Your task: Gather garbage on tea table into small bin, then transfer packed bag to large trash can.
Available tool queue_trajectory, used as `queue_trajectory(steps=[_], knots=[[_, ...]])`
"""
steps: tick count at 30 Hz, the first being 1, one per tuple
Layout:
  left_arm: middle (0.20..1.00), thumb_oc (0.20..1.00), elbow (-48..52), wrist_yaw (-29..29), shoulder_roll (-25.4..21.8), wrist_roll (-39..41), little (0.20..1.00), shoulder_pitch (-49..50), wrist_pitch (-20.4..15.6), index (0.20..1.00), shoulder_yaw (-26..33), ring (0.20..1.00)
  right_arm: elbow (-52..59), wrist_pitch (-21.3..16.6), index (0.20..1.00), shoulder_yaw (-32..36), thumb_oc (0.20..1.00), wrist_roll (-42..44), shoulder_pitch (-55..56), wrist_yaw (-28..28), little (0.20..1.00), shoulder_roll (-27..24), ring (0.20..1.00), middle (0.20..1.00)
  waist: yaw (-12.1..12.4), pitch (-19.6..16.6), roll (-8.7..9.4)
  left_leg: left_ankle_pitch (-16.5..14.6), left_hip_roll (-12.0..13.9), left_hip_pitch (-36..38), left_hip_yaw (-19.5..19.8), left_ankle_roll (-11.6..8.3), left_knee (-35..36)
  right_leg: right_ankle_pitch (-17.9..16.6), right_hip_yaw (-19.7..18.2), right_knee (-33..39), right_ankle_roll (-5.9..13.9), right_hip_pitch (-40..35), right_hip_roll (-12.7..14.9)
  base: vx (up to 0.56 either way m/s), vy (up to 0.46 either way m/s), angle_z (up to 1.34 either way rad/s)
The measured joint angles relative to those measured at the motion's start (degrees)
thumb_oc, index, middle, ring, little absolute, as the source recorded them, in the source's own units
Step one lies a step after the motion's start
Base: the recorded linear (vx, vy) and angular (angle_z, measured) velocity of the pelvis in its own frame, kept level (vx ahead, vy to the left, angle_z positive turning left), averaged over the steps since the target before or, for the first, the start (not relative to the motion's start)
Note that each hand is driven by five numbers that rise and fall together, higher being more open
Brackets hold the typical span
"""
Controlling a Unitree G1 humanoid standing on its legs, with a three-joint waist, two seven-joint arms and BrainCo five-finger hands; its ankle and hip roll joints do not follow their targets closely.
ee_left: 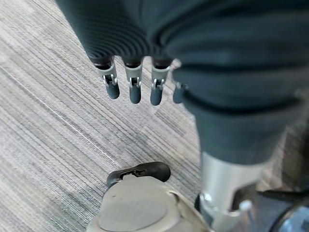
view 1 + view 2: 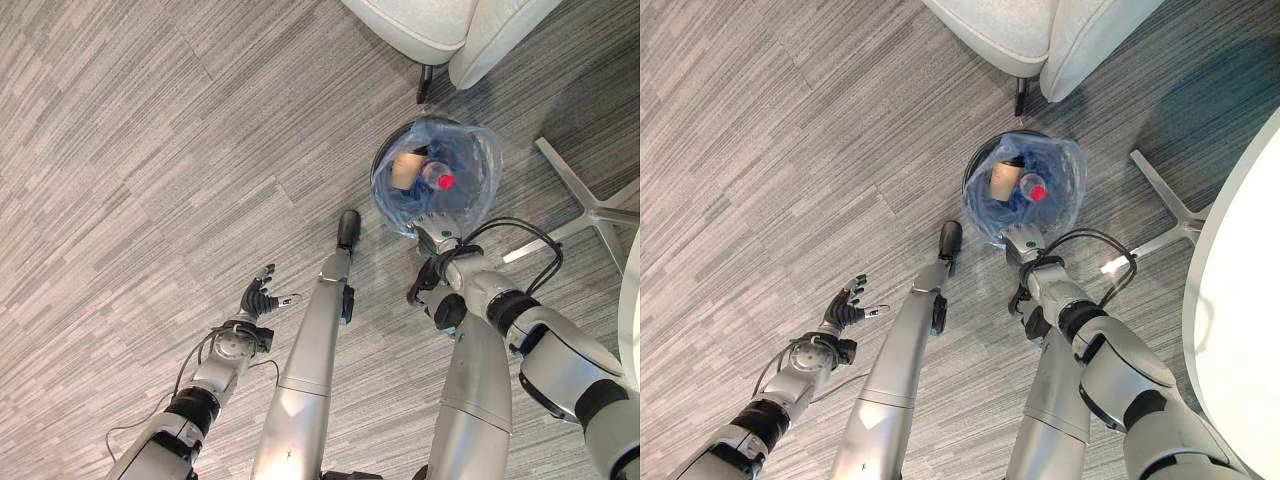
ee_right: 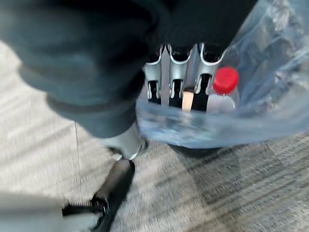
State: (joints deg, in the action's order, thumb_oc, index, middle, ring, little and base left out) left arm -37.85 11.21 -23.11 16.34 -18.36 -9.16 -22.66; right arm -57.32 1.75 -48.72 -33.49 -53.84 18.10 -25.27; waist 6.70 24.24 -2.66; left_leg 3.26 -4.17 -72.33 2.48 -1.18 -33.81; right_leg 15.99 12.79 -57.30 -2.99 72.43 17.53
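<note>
A small black bin [image 2: 392, 150] lined with a blue plastic bag [image 2: 480, 170] stands on the carpet in front of me. Inside lie a clear bottle with a red cap [image 2: 445, 181] and a tan cup-like piece [image 2: 406, 170]. My right hand [image 2: 437, 228] is at the bin's near rim. In the right wrist view its straight fingers [image 3: 179, 77] reach over the bag's edge [image 3: 203, 130], beside the red cap [image 3: 225, 79]. My left hand [image 2: 258, 298] hangs over bare carpet well to the left of the bin, its fingers [image 1: 133, 89] spread and holding nothing.
A pale armchair [image 2: 440, 25] on a dark leg [image 2: 424, 85] stands just beyond the bin. To the right are a white round table's edge [image 2: 1240, 300] and its metal star base [image 2: 590, 205]. Grey striped carpet stretches off to the left.
</note>
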Motion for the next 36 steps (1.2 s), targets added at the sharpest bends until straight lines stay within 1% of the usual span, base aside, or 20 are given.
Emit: queue_trajectory(steps=[3,8,10,14,15,17,18,19,22,23,24,25,27,28,30,31,33,34,35,36], knots=[[1.000,1.000,0.7,0.0,-0.1,0.0,1.000,0.0,-0.1,1.000,0.1,1.000,2.1,-0.1,0.200,0.5,0.200,1.8,-0.2,0.0,0.200,-1.9,0.200,0.200,0.0,0.0,0.00,0.0,0.0,0.0,0.0,0.02,0.1,-0.1,0.0,0.2,-0.07,0.0,0.0,0.00,0.000,0.00],[1.000,1.000,2.0,0.0,-0.1,0.0,1.000,-0.1,-0.1,1.000,0.2,1.000,7.7,-0.1,0.200,6.7,0.200,6.1,-0.1,0.9,0.200,-5.1,0.200,0.200,-0.2,0.0,0.00,0.0,0.1,0.3,-0.2,0.05,0.2,-0.3,-0.2,0.6,0.03,-0.3,-0.1,0.00,0.000,0.00],[1.000,1.000,1.8,0.0,-0.2,0.0,1.000,-0.1,-0.1,1.000,0.4,1.000,9.0,-0.1,0.200,7.8,0.200,7.7,-0.1,1.3,0.200,-5.5,0.200,0.200,-0.2,0.0,0.00,0.0,0.1,0.5,-0.2,0.07,0.5,-0.4,-0.2,0.7,0.02,-0.4,-0.2,-0.02,-0.002,-0.01],[1.000,1.000,1.7,0.0,-0.1,0.0,1.000,-0.1,0.0,1.000,0.5,1.000,11.3,-0.2,0.200,9.8,0.200,11.6,1.9,1.1,0.200,-4.1,0.200,0.200,-0.3,0.0,0.06,0.8,0.5,3.8,-0.3,0.29,3.1,-0.8,0.0,2.7,0.11,-3.4,-0.5,-0.04,-0.012,-0.02],[1.000,1.000,1.6,0.0,0.1,0.0,1.000,-0.2,0.3,1.000,0.9,1.000,13.6,-0.3,0.200,12.6,0.200,13.3,3.4,1.2,0.200,-3.5,0.200,0.200,-0.3,0.0,0.06,1.4,0.8,5.2,-0.2,0.12,5.1,-1.6,0.2,4.4,0.18,-4.5,-1.1,-0.03,-0.006,-0.11],[1.000,1.000,1.6,-0.1,0.3,0.0,1.000,0.0,0.9,1.000,0.9,1.000,17.1,-1.1,0.200,15.6,0.200,16.8,7.3,1.1,0.200,-1.1,0.200,0.200,-0.9,-0.1,0.11,2.9,1.1,10.7,0.1,0.10,10.1,-2.9,0.9,8.4,0.65,-9.5,-1.9,-0.04,-0.014,-0.09],[1.000,1.000,1.8,-0.1,0.3,0.0,1.000,0.1,1.0,1.000,0.9,1.000,18.0,-1.6,0.200,15.8,0.200,17.7,8.8,0.9,0.200,-0.9,0.200,0.200,-1.4,-0.2,0.25,3.0,1.2,12.7,0.0,0.09,11.2,-3.0,1.0,9.4,0.76,-11.4,-2.1,-0.03,-0.013,-0.03],[1.000,1.000,2.1,-0.2,0.3,0.0,1.000,0.5,1.1,1.000,1.7,1.000,22.0,-1.8,0.200,16.9,0.200,19.8,11.8,0.3,0.200,-1.0,0.200,0.200,-1.7,-0.4,0.30,3.0,1.4,15.5,0.1,0.06,13.3,-3.2,1.6,11.5,1.10,-14.4,-2.4,0.00,0.000,0.00],[1.000,1.000,1.9,-0.7,1.2,-0.1,1.000,2.2,1.7,1.000,5.0,1.000,30.1,-2.7,0.200,21.6,0.200,24.1,20.3,-0.9,0.200,-0.4,0.200,0.200,-2.6,-0.5,0.33,4.4,2.0,23.2,0.2,0.31,18.0,-4.5,3.0,16.7,1.76,-22.4,-3.4,-0.01,0.008,-0.05],[1.000,1.000,1.5,-0.7,0.9,0.0,1.000,3.8,1.8,1.000,5.3,1.000,30.7,-3.2,0.200,22.0,0.200,25.5,23.0,-1.4,0.200,0.3,0.200,0.200,-3.2,-2.7,1.35,4.8,2.0,25.4,0.1,0.37,19.0,-4.7,2.7,17.9,2.10,-24.5,-3.7,0.02,0.034,-0.10],[1.000,1.000,1.2,-0.9,0.8,0.0,1.000,4.5,1.9,1.000,5.2,1.000,30.8,-3.8,0.200,22.4,0.200,26.5,24.1,-1.9,0.200,0.9,0.200,0.200,-3.7,-4.0,1.51,4.9,2.0,26.4,0.0,0.55,19.3,-4.9,2.7,18.8,2.40,-25.8,-4.1,0.05,0.045,-0.11],[1.000,1.000,0.8,-1.2,1.0,-0.1,1.000,4.6,2.1,1.000,5.3,1.000,30.9,-4.1,0.200,23.2,0.200,27.8,25.3,-2.3,0.200,1.2,0.200,0.200,-4.0,-4.3,1.59,4.9,2.1,28.0,0.0,0.60,19.9,-5.2,2.9,20.1,2.77,-27.7,-4.1,0.05,0.043,-0.03],[1.000,1.000,0.4,-1.9,2.3,-0.1,1.000,5.8,2.8,1.000,7.0,1.000,33.3,-4.2,0.200,26.5,0.200,31.9,29.5,-3.7,0.200,3.3,0.200,0.200,-4.2,-4.3,1.74,5.1,2.1,34.7,-0.1,1.02,23.0,-5.7,3.3,23.4,3.61,-34.5,-4.5,0.00,0.039,-0.06],[1.000,1.000,0.5,-2.2,2.3,-0.1,1.000,8.3,2.7,1.000,7.1,1.000,35.4,-4.8,0.200,26.8,0.200,34.9,32.7,-4.7,0.200,4.3,0.200,0.200,-4.5,-4.5,2.00,5.1,2.0,41.4,-0.4,1.06,25.0,-6.2,3.0,26.8,4.51,-41.6,-5.2,0.07,0.033,-0.17],[1.000,1.000,0.4,-2.5,2.2,-0.1,1.000,10.5,2.9,1.000,7.9,1.000,38.4,-5.6,0.200,27.4,0.200,37.3,34.8,-6.1,0.200,4.4,0.200,0.200,-5.0,-5.4,2.21,4.6,2.4,45.9,-0.9,1.32,27.0,-6.7,3.1,29.9,5.33,-46.2,-5.5,0.14,0.015,-0.14],[1.000,1.000,0.5,-2.6,2.8,-0.1,1.000,11.8,3.0,1.000,9.4,1.000,40.4,-5.6,0.200,27.8,0.200,38.2,36.2,-6.8,0.200,4.4,0.200,0.200,-4.9,-5.5,2.30,4.6,2.7,48.1,-1.2,1.39,28.0,-7.4,3.1,31.6,5.62,-48.6,-6.2,0.11,0.013,-0.19],[1.000,1.000,0.6,-2.7,2.2,-0.1,1.000,15.7,3.4,1.000,10.0,1.000,43.5,-5.8,0.200,28.2,0.200,39.3,37.6,-8.3,0.200,4.4,0.200,0.200,-5.1,-7.5,3.22,4.2,3.2,53.0,-1.6,0.89,30.5,-8.3,2.6,35.5,6.09,-53.5,-7.1,0.09,0.016,-0.24],[1.000,1.000,0.7,-3.0,2.1,-0.2,1.000,17.3,3.5,1.000,10.0,1.000,45.0,-6.2,0.200,28.7,0.200,39.3,38.1,-9.0,0.200,3.9,0.200,0.200,-5.1,-9.3,3.56,4.2,3.3,54.3,-1.7,0.86,31.8,-8.7,2.6,37.1,6.65,-55.0,-7.4,0.18,0.042,-0.13],[1.000,1.000,1.9,-3.6,2.1,-0.4,1.000,19.4,3.7,1.000,10.0,1.000,48.4,-6.3,0.200,29.5,0.200,39.3,38.3,-10.1,0.200,1.7,0.200,0.200,-5.2,-10.9,3.68,4.5,3.5,57.3,-1.7,0.71,33.5,-10.2,2.8,40.0,6.47,-58.5,-8.0,0.17,0.038,-0.10],[1.000,1.000,2.5,-4.3,2.1,-1.6,1.000,20.6,3.9,1.000,10.6,1.000,50.0,-6.4,0.200,30.2,0.200,39.3,38.6,-11.1,0.200,1.1,0.200,0.200,-5.1,-11.3,3.75,4.4,3.7,59.3,-2.1,0.78,34.5,-10.7,2.8,41.9,6.74,-60.8,-8.4,0.18,0.058,-0.19]])
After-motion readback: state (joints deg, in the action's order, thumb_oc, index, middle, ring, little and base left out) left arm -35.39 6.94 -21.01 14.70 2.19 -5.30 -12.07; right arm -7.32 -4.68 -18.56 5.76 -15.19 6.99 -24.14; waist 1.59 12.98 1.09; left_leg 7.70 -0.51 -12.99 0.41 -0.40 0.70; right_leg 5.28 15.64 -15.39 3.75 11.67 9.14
